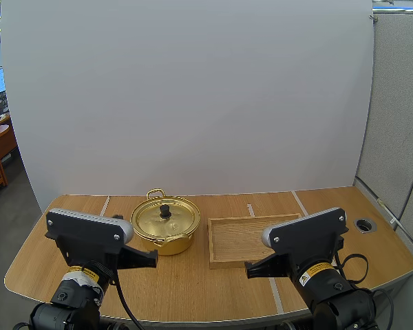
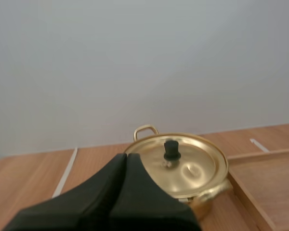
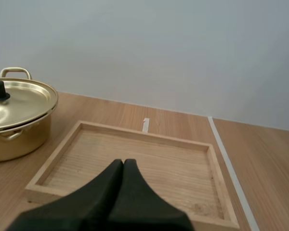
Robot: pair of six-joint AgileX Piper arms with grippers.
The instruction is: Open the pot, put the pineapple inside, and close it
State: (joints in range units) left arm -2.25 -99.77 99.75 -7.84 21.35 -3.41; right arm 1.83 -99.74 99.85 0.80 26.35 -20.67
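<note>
1. Pointing toward the pot (image 1: 171, 244) from the near-left part of the table (image 1: 193, 285), the left gripper (image 1: 153, 258) has its black fingers pressed together into one wedge, holding nothing.
2. Left of centre stands the gold pot, with its lid (image 1: 151, 220) seated on top and the lid's black knob (image 1: 165, 210) upright.
3. Just right of the pot, not touching it, the wooden tray (image 1: 251, 221) lies flat.
4. At the tray's near edge, the right gripper (image 1: 249, 271) has its fingers likewise closed together, gripping nothing.
</note>
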